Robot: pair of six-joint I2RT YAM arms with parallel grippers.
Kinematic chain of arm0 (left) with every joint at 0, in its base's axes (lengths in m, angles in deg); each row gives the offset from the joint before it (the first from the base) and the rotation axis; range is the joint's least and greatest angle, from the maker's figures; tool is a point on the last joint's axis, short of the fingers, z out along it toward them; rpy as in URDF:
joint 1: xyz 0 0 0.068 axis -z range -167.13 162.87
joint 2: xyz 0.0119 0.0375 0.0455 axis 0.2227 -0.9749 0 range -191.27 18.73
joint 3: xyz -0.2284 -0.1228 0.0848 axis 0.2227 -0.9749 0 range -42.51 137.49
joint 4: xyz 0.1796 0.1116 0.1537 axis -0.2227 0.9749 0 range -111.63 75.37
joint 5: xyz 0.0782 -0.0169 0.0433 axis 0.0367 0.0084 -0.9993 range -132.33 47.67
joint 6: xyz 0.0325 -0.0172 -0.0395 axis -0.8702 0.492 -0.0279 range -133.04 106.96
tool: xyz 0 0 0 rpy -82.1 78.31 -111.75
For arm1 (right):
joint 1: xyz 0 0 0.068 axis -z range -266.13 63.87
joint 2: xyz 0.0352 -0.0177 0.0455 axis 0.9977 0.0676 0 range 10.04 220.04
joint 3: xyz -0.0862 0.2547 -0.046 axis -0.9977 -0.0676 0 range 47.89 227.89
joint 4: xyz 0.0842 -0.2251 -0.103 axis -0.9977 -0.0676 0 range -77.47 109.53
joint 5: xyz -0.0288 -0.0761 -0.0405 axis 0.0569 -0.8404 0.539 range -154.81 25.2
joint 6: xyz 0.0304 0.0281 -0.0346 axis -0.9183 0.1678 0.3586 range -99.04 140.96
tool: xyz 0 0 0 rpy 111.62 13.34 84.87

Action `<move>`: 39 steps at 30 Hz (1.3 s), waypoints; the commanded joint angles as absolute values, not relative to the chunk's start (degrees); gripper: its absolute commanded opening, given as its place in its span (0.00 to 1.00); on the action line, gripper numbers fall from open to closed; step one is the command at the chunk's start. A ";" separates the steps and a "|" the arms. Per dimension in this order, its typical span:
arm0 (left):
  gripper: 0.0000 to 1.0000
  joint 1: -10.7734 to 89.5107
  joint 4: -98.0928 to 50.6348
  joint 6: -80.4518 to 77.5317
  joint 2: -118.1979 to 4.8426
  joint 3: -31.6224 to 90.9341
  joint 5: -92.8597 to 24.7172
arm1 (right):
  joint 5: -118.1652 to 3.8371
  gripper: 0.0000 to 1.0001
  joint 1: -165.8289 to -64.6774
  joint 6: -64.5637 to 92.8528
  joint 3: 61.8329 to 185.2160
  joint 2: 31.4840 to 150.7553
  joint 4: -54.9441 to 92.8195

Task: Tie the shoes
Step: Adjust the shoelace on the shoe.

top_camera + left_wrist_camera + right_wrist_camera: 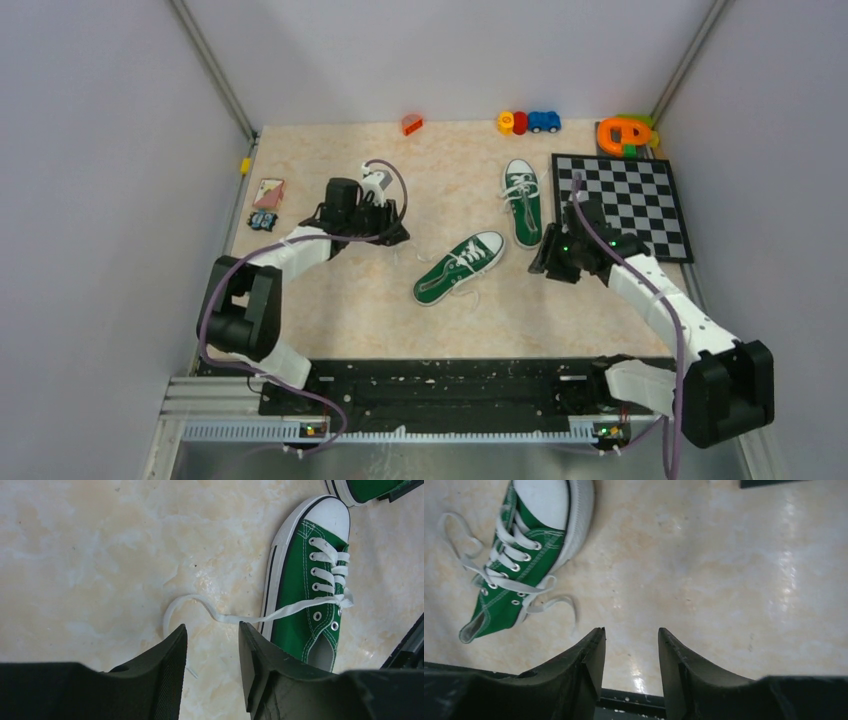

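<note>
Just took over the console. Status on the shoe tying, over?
Left gripper open, empty, by trailing lace. Right gripper open, empty, over tabletop. Near shoe untied. Nothing between grippers and shoe; chessboard off to the right.

From my left wrist, the second shoe (372, 486) at 1 o'clock is cut off by the top edge, and the heel of the near shoe (305, 605) hides behind my left end effector (212, 632). From my right wrist, a dark thing (769, 482) at 1 o'clock is too cropped to identify.
</note>
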State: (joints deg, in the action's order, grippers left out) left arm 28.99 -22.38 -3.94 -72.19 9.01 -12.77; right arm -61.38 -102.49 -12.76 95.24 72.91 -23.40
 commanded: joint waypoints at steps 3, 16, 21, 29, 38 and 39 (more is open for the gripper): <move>0.48 29.13 -14.90 0.54 -65.33 7.55 -14.80 | -60.08 0.37 -106.69 -20.90 94.53 82.24 -2.77; 0.42 29.29 -20.79 6.55 -62.52 -4.28 -10.09 | -75.57 0.00 -114.83 -32.53 97.00 98.40 3.52; 0.42 29.57 -21.17 7.78 -63.18 -6.71 -9.59 | -75.01 0.00 -115.76 -33.40 100.14 105.53 6.24; 0.42 29.88 -21.93 4.97 -65.27 -6.75 -6.09 | -73.88 0.00 -117.42 -32.62 115.02 118.83 6.96; 0.42 30.59 -23.89 5.58 -65.19 -4.23 -5.44 | -69.26 0.05 -117.37 -21.98 118.75 116.38 10.94; 0.42 30.68 -24.17 5.48 -64.50 -4.20 -5.67 | -68.77 0.08 -117.38 -20.09 120.08 116.05 9.72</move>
